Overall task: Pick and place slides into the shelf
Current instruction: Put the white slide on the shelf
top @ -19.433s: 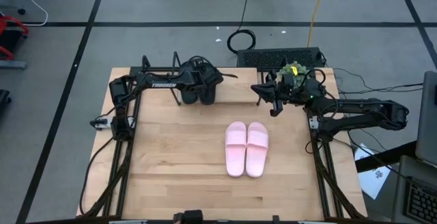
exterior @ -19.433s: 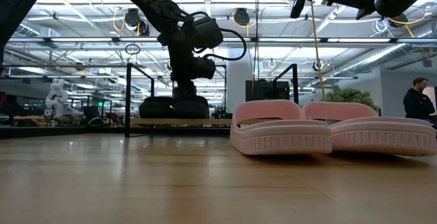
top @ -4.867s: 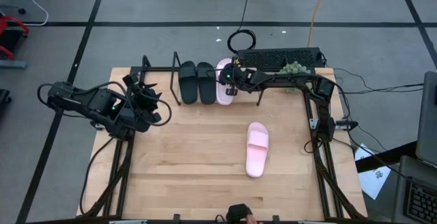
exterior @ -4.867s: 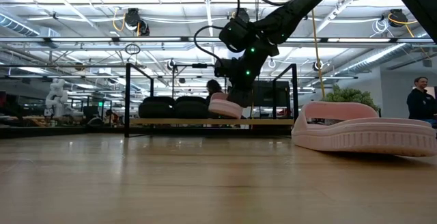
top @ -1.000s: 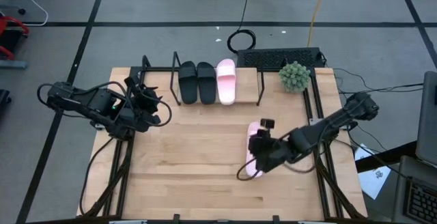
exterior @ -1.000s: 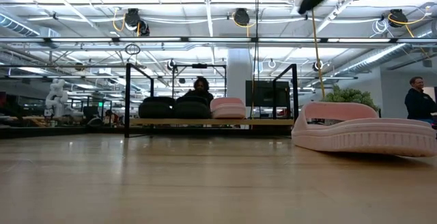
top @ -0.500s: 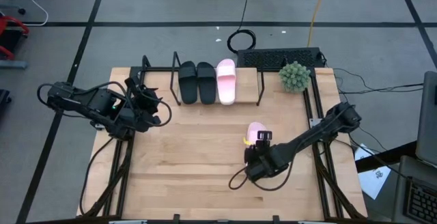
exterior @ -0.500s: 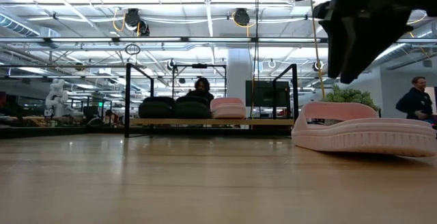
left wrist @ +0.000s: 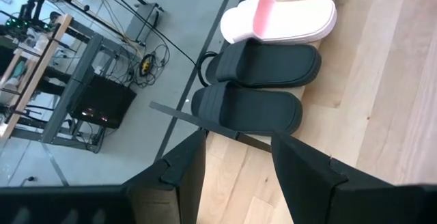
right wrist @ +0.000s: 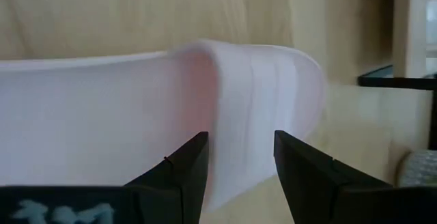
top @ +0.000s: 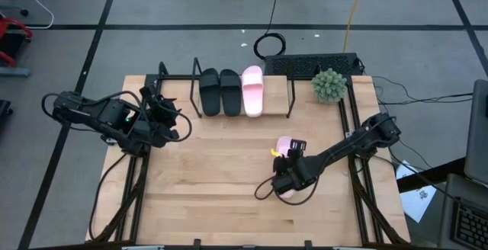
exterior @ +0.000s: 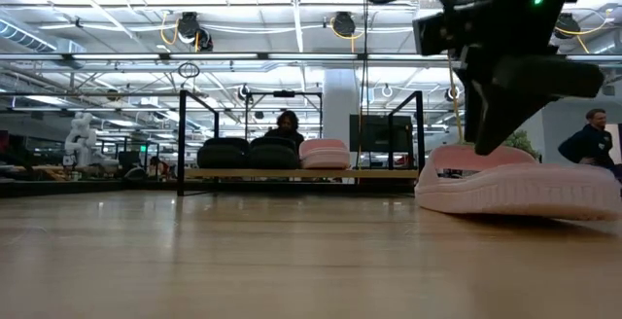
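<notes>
Slide (top: pixel 284 145) — pale pink, wide-strapped

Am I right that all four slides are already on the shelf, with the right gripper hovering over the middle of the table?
Not quite: the high view shows only three slides on the shelf, two black and one pink. The fourth, a pink slide, lies on the table, and the open right gripper is over it.

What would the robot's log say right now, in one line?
right gripper: open over last pink slide | left gripper: idle | shelf: three slides
</notes>
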Robot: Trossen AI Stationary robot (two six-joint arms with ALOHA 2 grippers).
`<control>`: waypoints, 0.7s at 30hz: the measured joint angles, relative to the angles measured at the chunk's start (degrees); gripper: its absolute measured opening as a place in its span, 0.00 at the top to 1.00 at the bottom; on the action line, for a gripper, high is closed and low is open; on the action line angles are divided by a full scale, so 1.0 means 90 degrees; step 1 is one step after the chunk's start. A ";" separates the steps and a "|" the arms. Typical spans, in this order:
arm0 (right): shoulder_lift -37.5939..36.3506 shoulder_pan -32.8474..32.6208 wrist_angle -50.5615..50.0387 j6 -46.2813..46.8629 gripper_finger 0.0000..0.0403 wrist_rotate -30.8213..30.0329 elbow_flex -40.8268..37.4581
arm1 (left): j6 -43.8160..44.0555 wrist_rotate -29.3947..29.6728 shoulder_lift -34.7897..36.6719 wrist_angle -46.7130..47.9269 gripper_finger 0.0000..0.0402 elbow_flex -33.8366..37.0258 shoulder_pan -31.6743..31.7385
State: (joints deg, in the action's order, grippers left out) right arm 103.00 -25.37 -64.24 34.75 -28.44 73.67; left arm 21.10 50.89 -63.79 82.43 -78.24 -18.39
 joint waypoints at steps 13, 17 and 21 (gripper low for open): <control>-0.0005 0.0546 0.0695 -0.0066 0.61 -0.0016 -0.0774 | -0.0046 0.0007 0.0000 0.0000 0.58 0.0000 0.0005; -0.0005 0.0693 0.0696 0.0115 0.65 -0.0024 -0.0775 | -0.0037 0.0007 0.0000 0.0000 0.58 0.0000 0.0005; -0.0005 0.0757 0.0771 0.0119 0.76 -0.0045 -0.0777 | 0.0044 0.0007 0.0000 0.0000 0.58 0.0001 0.0005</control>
State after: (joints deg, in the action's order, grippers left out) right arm 102.96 -18.56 -57.29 35.82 -28.84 66.67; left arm 21.50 50.96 -63.79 82.43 -78.22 -18.35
